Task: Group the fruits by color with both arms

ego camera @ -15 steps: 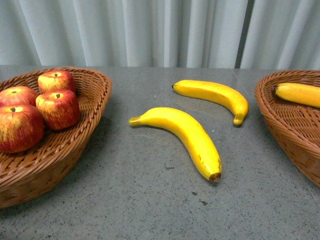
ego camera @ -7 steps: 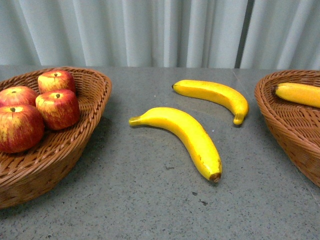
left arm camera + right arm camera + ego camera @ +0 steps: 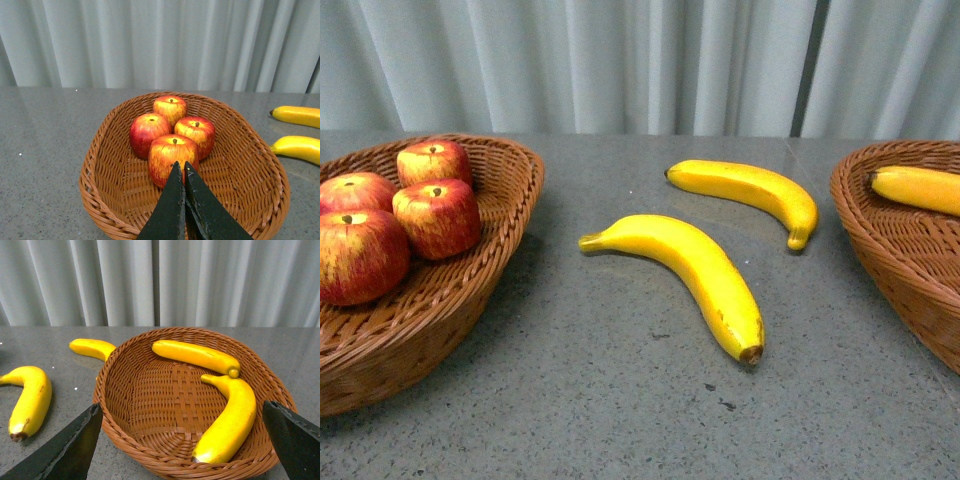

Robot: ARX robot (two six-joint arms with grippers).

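A: Where is the next fruit to be found?

B: Two bananas lie loose on the table [image 3: 620, 400], between the baskets. The far banana [image 3: 750, 195] is laid crosswise, its tip just beside the right basket [image 3: 890, 250]. The near banana [image 3: 685, 275] is laid on a slant, stem toward the left basket [image 3: 480, 285], dark tip toward the front.

A: Which arm is judged nearer?

B: The right one. The right claw [image 3: 180, 407] is hung over the right basket, and both bananas are seen on the table just past that basket's rim, toward the robot's left. A sideways reach toward the middle would be called for, with the jaws set across the chosen banana's long axis.

A: And how are the claws set?

B: The right claw is spread wide; nothing is held or touched. The left claw [image 3: 181, 165] is pressed closed, tips together, with nothing between them. It is poised above the left basket, close over the nearest of the four apples [image 3: 172, 150]; whether that apple is touched cannot be told.
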